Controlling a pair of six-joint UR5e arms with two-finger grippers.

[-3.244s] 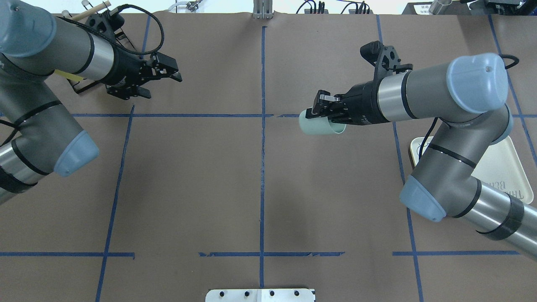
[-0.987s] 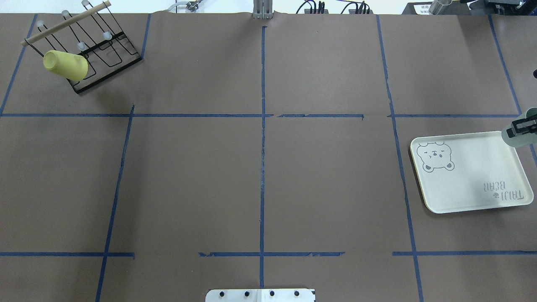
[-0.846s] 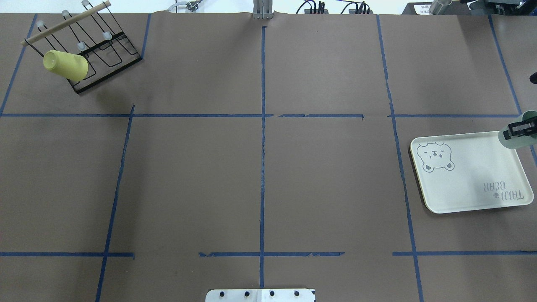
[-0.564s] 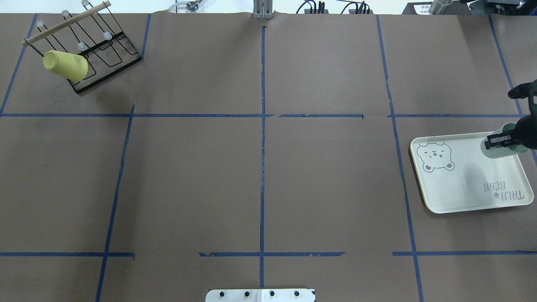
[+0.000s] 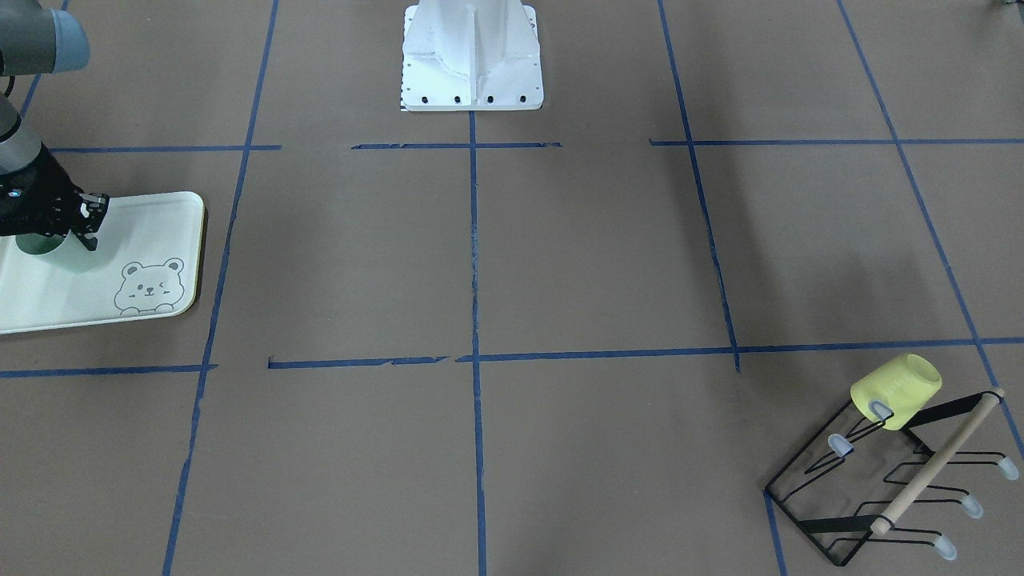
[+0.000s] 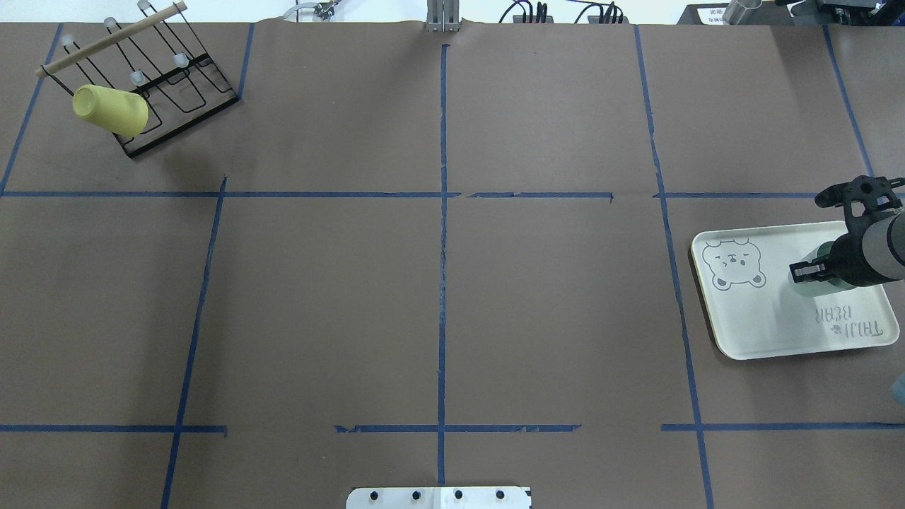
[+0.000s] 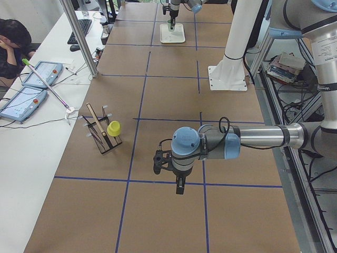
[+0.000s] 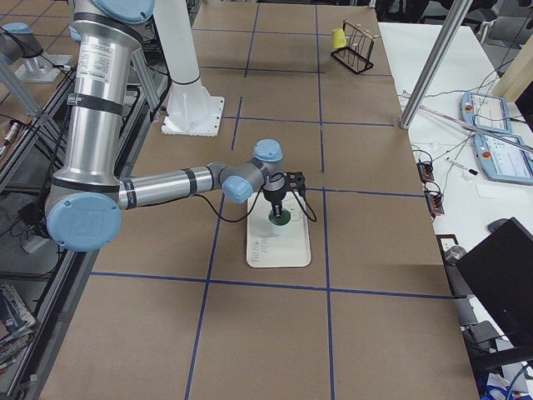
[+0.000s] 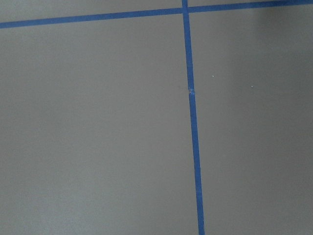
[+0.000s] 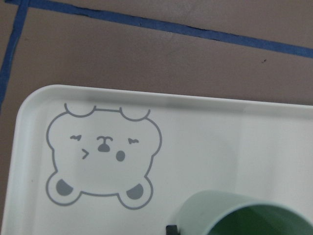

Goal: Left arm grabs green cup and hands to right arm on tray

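The table [image 6: 438, 318] is papered brown and squared off with blue tape [image 6: 442, 283]. A side bench with tablets and a seated operator [image 7: 13, 39] runs along its far edge. From overhead, the tray [image 6: 749, 332] sits at three o'clock and the black wire rack [image 6: 177, 92] at ten o'clock, with a yellow cup [image 6: 113, 111] hung on one prong.

The right gripper [image 6: 806, 271] is clamped on the wall of the green cup [image 6: 808, 284], which it holds mouth-up near the tray's middle, at three o'clock from the bear drawing [image 6: 735, 264]. I read that upright hold as the set-down pose, and the middle gives the base room clear of the raised rim. My wrist view shows the cup's open mouth low over the tray floor, but I can't tell whether the base is touching.

The left arm [image 7: 247, 139] is parked near nine o'clock, well apart from the tray, which I take as keeping out of the way after the hand-over. Its gripper [image 7: 179, 188] points down at bare paper, and I can't tell whether it is parted or closed.
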